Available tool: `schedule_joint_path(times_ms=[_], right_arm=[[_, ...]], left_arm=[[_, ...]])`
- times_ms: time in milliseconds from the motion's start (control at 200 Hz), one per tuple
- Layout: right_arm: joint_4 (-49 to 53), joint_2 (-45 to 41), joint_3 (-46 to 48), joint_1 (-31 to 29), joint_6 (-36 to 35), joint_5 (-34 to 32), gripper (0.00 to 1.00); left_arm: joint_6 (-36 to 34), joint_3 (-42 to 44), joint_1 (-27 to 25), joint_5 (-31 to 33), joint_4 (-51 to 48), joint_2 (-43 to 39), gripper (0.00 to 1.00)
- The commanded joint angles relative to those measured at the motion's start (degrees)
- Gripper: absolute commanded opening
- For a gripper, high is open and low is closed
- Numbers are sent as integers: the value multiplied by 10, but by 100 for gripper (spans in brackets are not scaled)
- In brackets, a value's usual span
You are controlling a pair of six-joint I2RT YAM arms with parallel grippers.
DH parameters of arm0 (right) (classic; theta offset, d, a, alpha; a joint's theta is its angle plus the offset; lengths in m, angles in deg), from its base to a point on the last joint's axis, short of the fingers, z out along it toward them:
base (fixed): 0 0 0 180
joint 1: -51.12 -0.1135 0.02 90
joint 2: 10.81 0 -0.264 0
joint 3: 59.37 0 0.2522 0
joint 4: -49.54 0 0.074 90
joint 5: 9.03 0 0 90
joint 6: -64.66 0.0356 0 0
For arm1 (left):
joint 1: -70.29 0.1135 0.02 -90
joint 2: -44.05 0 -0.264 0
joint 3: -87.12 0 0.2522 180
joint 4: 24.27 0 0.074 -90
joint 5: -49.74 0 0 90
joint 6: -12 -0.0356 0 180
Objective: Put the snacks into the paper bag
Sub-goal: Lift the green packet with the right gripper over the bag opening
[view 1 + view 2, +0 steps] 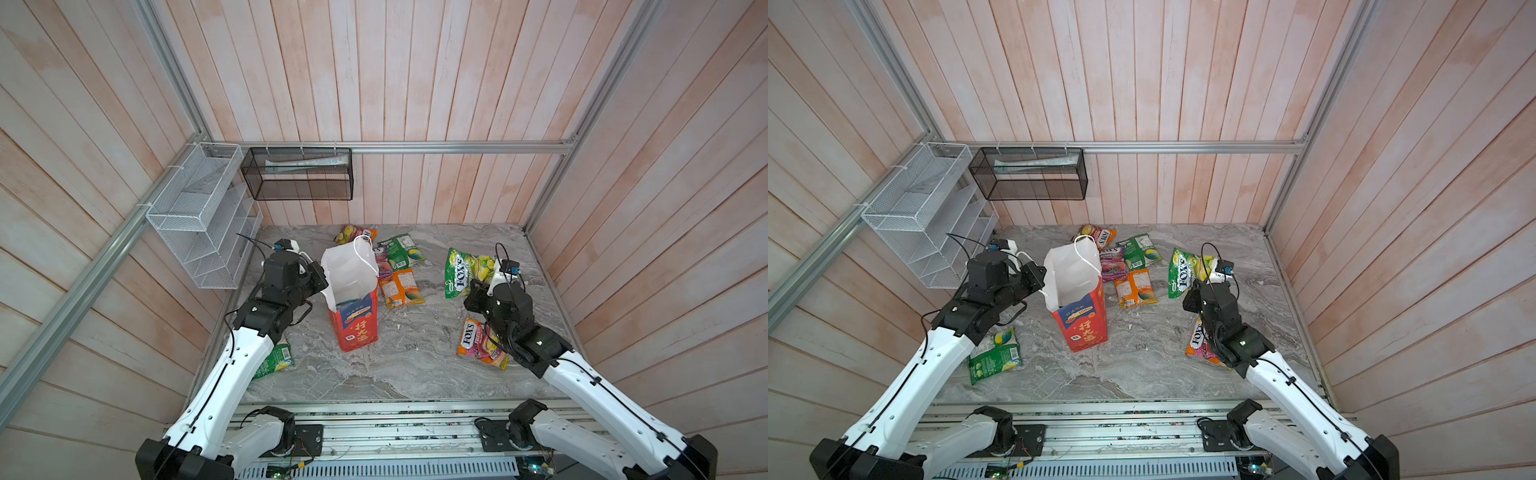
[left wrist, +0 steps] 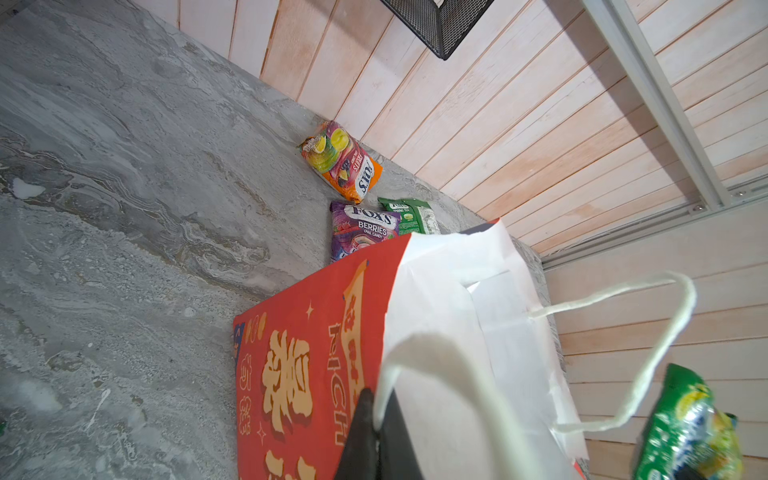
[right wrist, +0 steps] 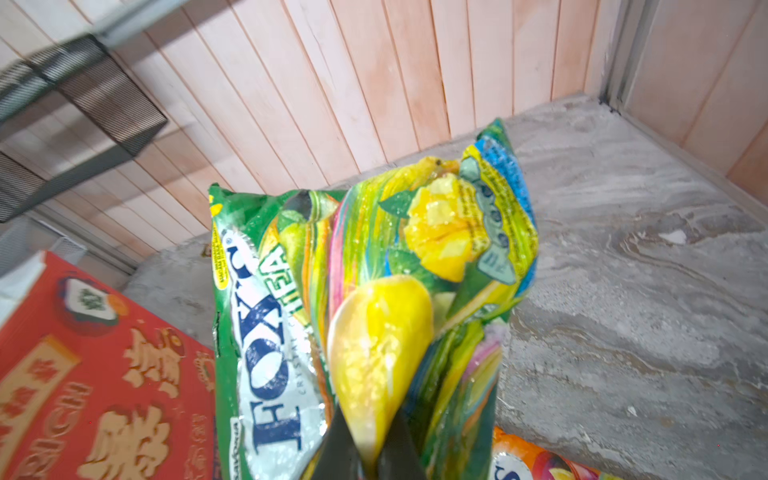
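Observation:
The red paper bag (image 1: 354,322) (image 1: 1086,322) stands upright mid-table with its white inside showing. My left gripper (image 1: 323,283) (image 2: 376,419) is shut on the bag's left rim by the white cord handle (image 2: 648,357). My right gripper (image 1: 478,287) (image 3: 370,453) is shut on a green FOX'S lemon tea packet (image 1: 461,272) (image 3: 374,291), held off the table right of the bag. Other snacks lie flat: orange (image 1: 353,233), purple (image 1: 383,262), green (image 1: 402,251) and orange (image 1: 401,287) packets behind the bag, an orange FOX'S packet (image 1: 478,343) under the right arm, and a green one (image 1: 994,355) beside the left arm.
A white wire rack (image 1: 199,216) hangs on the left wall and a black mesh basket (image 1: 297,174) on the back rail. Wooden walls close in the marble table (image 1: 415,365) on three sides.

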Motion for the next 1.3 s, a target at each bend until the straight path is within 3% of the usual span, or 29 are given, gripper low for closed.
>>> schedule_joint_path(times_ms=[0,115,315,430,525,615,870,1025,1295], right_arm=[[16,-6,-54,-49,-20,-74,0],[23,52,-120,-119,-46,-152,0],[-1,185,-251,-220,-91,-207,0],[-70,261,-315,-297,-178,-313,0],[-159,305,-344,-347,-269,-348,0],[-180,354,-398,-378,-311,-366,0],[-147,467,-510,-394,-311,-358,0],[-111,524,-555,-386,-313,-404,0],[23,577,-615,-363,-228,-382,0]], left_arm=[[-7,6,1,-11,-1,-7,0],[-7,7,0,-17,1,-7,0],[-7,9,0,-19,3,-8,0],[-8,8,0,-23,4,-5,0],[-8,8,0,-23,4,-4,0],[-8,9,0,-23,4,-6,0],[-8,9,0,-21,3,-8,0],[-8,8,0,-19,3,-12,0],[-8,8,0,-18,3,-12,0]])
